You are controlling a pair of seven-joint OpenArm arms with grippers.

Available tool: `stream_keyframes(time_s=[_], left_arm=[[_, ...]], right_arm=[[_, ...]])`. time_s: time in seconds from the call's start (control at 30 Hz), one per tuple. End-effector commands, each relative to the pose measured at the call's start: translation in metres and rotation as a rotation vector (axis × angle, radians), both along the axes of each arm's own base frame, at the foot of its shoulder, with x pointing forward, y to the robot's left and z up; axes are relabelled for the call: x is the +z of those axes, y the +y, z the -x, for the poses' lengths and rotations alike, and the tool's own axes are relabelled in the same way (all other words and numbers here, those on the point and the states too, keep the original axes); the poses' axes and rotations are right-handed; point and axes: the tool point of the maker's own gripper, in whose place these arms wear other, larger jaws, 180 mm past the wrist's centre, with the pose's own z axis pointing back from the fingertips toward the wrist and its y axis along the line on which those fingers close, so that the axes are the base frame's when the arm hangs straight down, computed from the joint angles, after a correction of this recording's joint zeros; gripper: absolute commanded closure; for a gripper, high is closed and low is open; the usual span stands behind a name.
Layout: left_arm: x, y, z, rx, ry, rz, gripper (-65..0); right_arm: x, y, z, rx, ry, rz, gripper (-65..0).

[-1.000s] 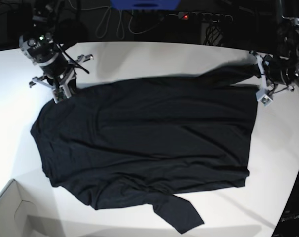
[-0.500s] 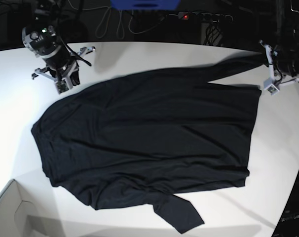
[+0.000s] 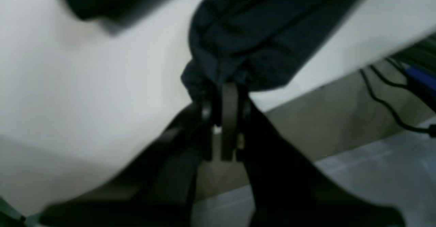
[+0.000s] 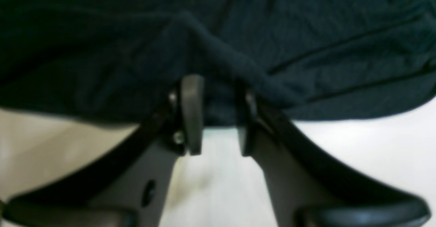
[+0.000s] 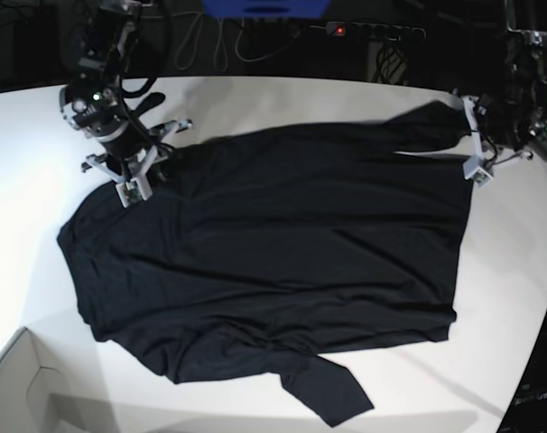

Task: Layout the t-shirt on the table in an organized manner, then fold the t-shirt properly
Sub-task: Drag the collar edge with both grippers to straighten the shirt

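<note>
The left gripper (image 3: pixel 226 94) is clamped tight, pinching a bunched sleeve of the t-shirt (image 5: pixel 282 262). The right gripper (image 4: pixel 218 114) has its jaws parted, fabric between them.

The black t-shirt (image 5: pixel 273 262) lies spread (slightly wrinkled) on the white table (image 5: pixel 21 180).

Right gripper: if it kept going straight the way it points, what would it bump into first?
Most likely the t-shirt. The right gripper has its fingers parted, with the black fabric's edge already between them, over the table. Depth is blurry, so contact may already exist.
</note>
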Motion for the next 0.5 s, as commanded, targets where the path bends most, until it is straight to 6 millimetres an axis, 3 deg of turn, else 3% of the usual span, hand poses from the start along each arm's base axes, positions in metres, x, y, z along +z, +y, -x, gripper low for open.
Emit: stream_keyframes(time_s=[0.0,0.27,0.37,0.47], left_arm=[[0.003,0.006,-0.004,0.003,-0.009,-0.025,-0.2],[-0.005,0.003,-0.002,0.014,-0.011,-0.05,-0.2],[-0.005,0.001,-0.004,0.014,-0.024,-0.04,-0.2],[-0.005,0.001,-0.004,0.014,-0.025,-0.041,-0.2]], right_arm=[[0.008,0.0,-0.009,-0.002,-0.037,-0.01,-19.2],[-0.029,-0.013,0.008,-0.007,0.074,-0.01,-13.5],[-0.043,-0.04,0.019,-0.071,0.118,0.0,-13.3],[-0.042,-0.07,0.037,-0.14,0.133,0.035,-13.3]])
